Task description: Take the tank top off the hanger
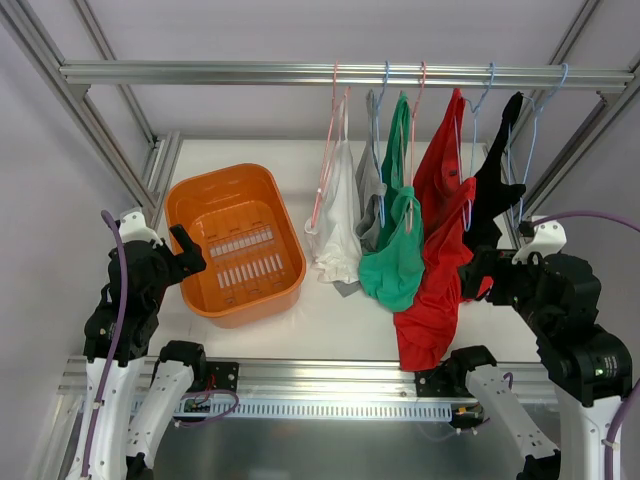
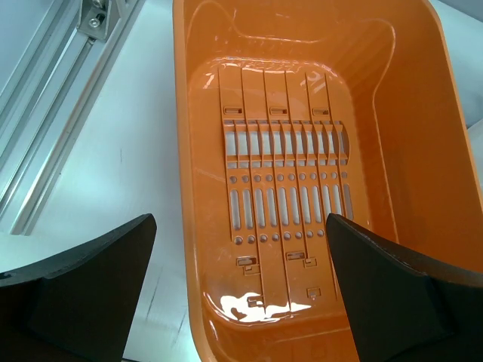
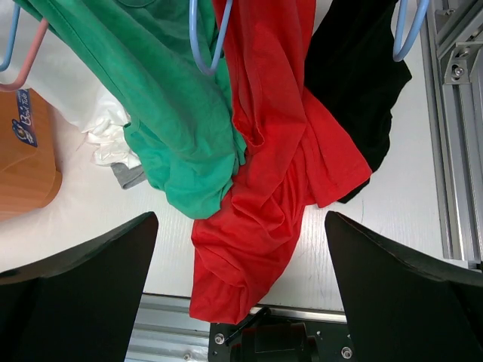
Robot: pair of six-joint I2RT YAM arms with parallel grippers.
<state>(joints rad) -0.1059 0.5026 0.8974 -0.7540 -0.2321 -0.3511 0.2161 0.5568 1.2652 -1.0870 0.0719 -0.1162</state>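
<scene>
Several tank tops hang on hangers from the rail (image 1: 330,73): white (image 1: 338,225), grey (image 1: 369,185), green (image 1: 395,255), red (image 1: 435,280) and black (image 1: 497,185). The red one hangs lowest, its hem down at the table's front edge. My right gripper (image 1: 478,272) is open and empty just right of the red top; in the right wrist view the gripper (image 3: 241,215) frames the red top (image 3: 264,241), beside the green (image 3: 173,113) and black (image 3: 355,83) tops. My left gripper (image 1: 185,248) is open and empty over the orange basket (image 1: 190,200), as the left wrist view (image 2: 240,219) also shows.
The orange basket (image 2: 192,226) has nothing in it and stands at the left of the white table (image 1: 300,325). Aluminium frame posts (image 1: 575,140) rise on both sides. Blue (image 3: 205,45) and pink (image 3: 23,72) hanger wires show among the tops.
</scene>
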